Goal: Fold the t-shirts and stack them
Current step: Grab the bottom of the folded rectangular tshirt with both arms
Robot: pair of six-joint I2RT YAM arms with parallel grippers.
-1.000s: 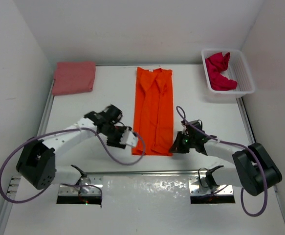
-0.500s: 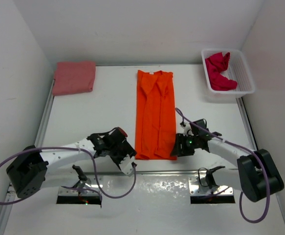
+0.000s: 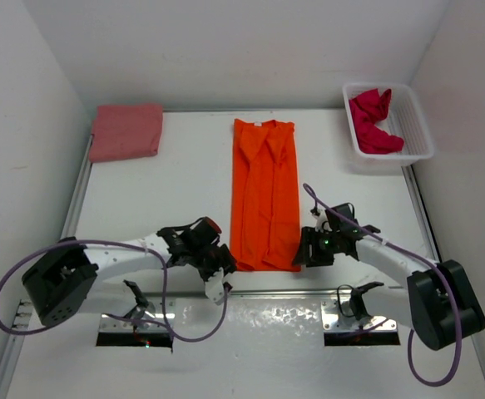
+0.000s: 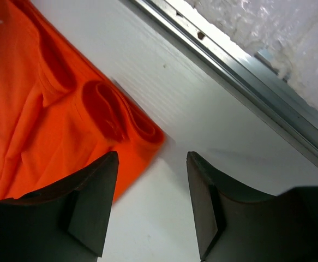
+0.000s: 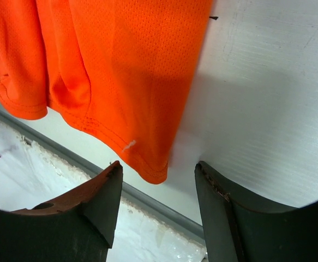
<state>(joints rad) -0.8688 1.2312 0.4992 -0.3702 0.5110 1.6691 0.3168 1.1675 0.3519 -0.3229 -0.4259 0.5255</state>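
The bright orange t-shirt (image 3: 264, 195) lies as a long, narrow strip down the middle of the table. My left gripper (image 3: 225, 268) stands open at its near left corner, with a rolled fold of orange cloth (image 4: 49, 109) just beyond one finger and bare table between the jaws (image 4: 150, 210). My right gripper (image 3: 302, 251) is open at the near right corner. The orange hem (image 5: 120, 65) ends just ahead of its jaws (image 5: 157, 210). The salmon-pink t-shirt (image 3: 126, 131) sits folded at the back left. The crimson t-shirt (image 3: 373, 120) lies crumpled in the basket.
A white mesh basket (image 3: 417, 125) stands at the back right corner. A metal rail (image 3: 250, 293) runs along the table's near edge, close behind both grippers, and shows in the left wrist view as a rail (image 4: 229, 60). White walls close in the left, back and right sides.
My right gripper has opened at the orange shirt's near right corner. My left arm has swung toward the near edge, from the shirt's left side to its near left corner.
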